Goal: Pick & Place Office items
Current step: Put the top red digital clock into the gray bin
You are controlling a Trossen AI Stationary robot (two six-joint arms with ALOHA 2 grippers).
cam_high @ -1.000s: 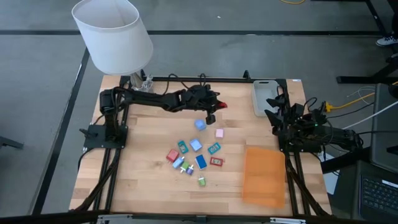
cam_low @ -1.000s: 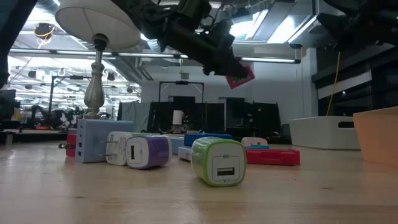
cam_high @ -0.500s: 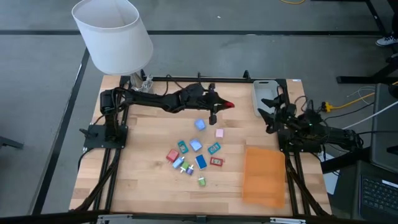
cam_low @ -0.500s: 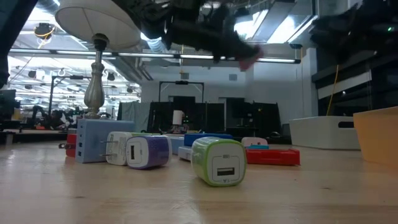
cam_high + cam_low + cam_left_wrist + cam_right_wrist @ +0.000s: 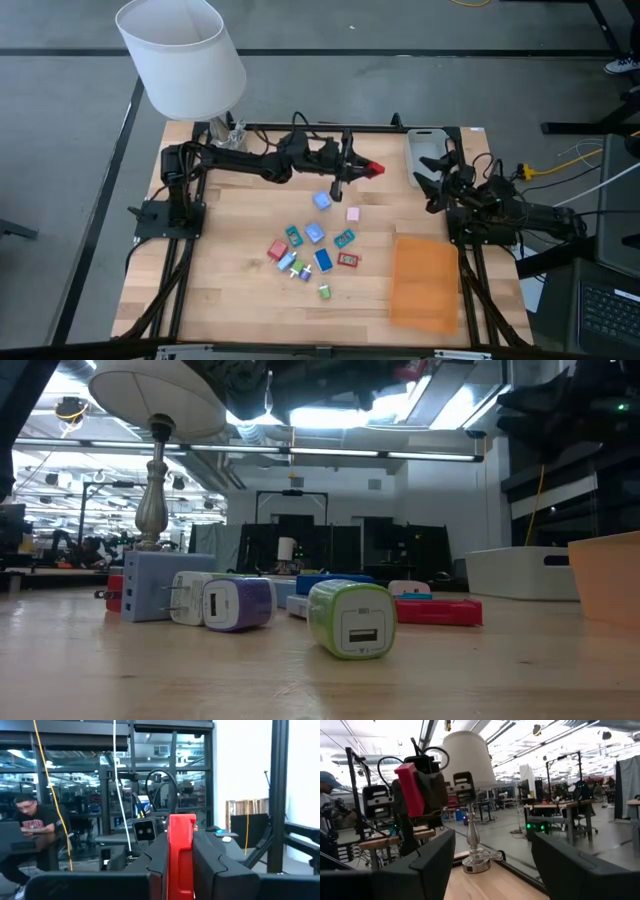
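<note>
My left gripper (image 5: 360, 169) reaches level over the far middle of the table, shut on a small red office item (image 5: 375, 168), also seen in the left wrist view (image 5: 181, 847) and the right wrist view (image 5: 410, 787). The other office items (image 5: 315, 245) lie in a loose cluster on the wood; a green plug cube (image 5: 350, 620) is the nearest in the low view. My right gripper (image 5: 430, 178) hovers open at the table's right, facing the left one, with its fingers (image 5: 432, 865) wide apart and holding nothing. My left gripper pinches the red item between its two fingers (image 5: 157, 860), on its two flat sides. The fingers lie level, pointing toward the table's right. The item's free end (image 5: 181, 822) sticks out past the fingertips, lifted well clear of the table.
A grey tray (image 5: 425, 155) sits at the far right corner, behind my right gripper. An orange bin stands at the near right. A lamp with a white shade (image 5: 180, 55) stands at the far left corner. Bare wood shows at the near left.
My left gripper has risen and moved toward the table's right, carrying the red item; it has climbed almost out of the top of the low view. The wrist has tipped from pointing down to level. My right gripper has shifted slightly toward the left.
</note>
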